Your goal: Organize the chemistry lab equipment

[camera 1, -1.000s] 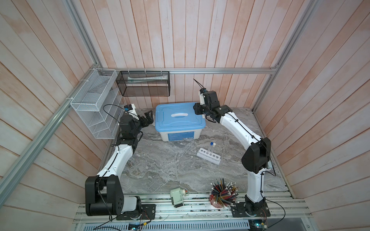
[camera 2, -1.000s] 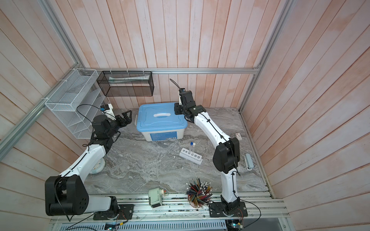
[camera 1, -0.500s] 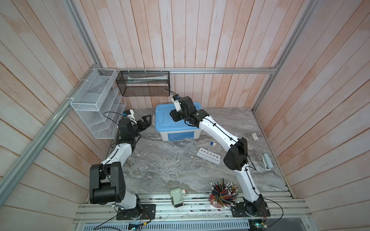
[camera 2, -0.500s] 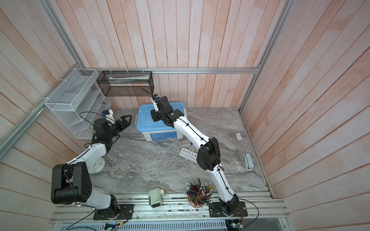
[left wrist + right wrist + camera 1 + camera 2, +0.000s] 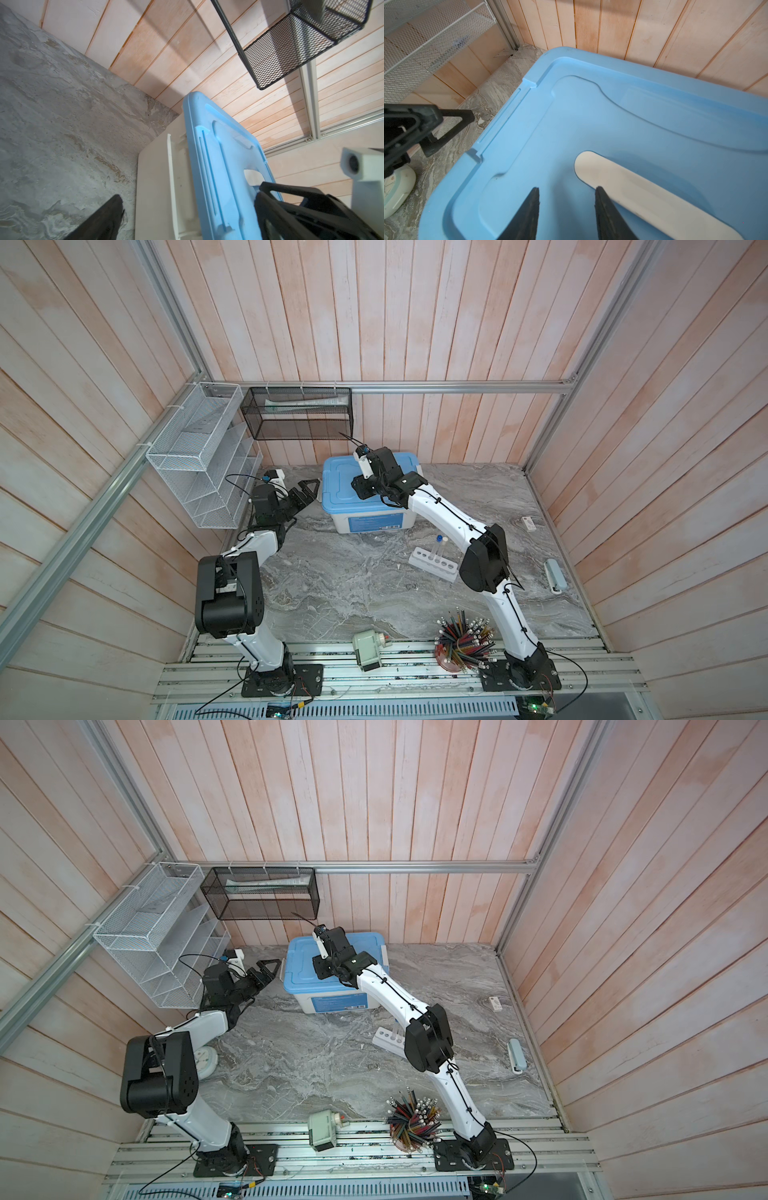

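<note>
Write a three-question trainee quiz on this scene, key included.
1. True or false: the lid is on the bin.
2. How many tubes stand in the rack? A) none B) two C) six
3. Fill in: the left gripper is open beside the bin; the right gripper hovers, jaws apart, over the ____.
Key: 1 true; 2 B; 3 lid.
</note>
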Robot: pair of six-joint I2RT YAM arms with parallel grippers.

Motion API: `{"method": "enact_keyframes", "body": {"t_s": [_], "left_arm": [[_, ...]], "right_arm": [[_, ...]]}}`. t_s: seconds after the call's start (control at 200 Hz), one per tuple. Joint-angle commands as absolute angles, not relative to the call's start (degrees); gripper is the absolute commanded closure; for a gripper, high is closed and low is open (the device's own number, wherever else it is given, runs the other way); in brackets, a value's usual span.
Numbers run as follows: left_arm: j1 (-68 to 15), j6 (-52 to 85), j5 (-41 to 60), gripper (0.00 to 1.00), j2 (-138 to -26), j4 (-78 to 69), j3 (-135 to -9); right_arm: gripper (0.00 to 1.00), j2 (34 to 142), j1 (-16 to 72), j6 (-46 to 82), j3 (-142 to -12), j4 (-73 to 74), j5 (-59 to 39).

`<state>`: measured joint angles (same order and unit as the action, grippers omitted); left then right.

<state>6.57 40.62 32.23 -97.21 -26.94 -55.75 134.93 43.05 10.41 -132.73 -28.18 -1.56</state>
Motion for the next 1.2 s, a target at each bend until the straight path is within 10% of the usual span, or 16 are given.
{"method": "enact_keyframes", "body": {"t_s": [0.0,1.195], "left_arm": [[5.99,41.73,34.60,0.00,-98.78,-29.88,-57.60],[1.98,42.63,38.88,0.10,-104.25,-30.94,-62.40]], "right_arm": [[0.55,135.71,43.86,10.46,-130.08,-27.74,-2.01],[0.56,134.91,44.12,12.03,-125.26,-25.37,-2.81]]}}
